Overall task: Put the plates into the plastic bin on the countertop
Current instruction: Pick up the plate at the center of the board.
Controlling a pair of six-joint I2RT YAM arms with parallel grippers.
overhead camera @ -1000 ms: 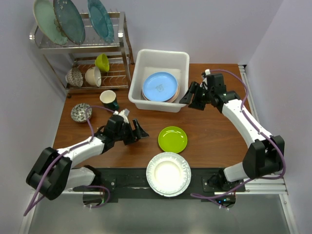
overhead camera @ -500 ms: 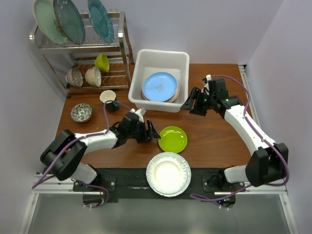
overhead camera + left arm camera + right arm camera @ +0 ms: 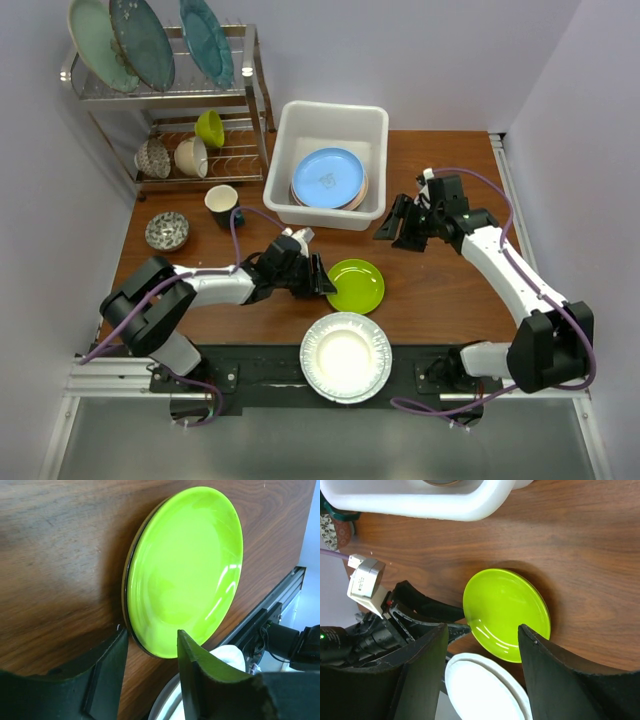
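On the countertop (image 3: 440, 290), a plate (image 3: 358, 285) lies at the tips of the left claw (image 3: 322, 281), a second plate (image 3: 346, 357) nearer the arm bases, and the plastic bin (image 3: 318, 214) holding stacked plates (image 3: 328, 178) just left of the right claw (image 3: 396, 224).

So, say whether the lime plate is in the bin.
Out: the lime green plate lies flat on the countertop, outside the plastic bin.

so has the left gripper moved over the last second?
Yes. The left gripper went rightward and is now at the lime green plate's left rim.

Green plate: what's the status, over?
Left claw open at rim of lime green plate, not gripping. Right claw open, empty, near plastic bin. Nothing in the way.
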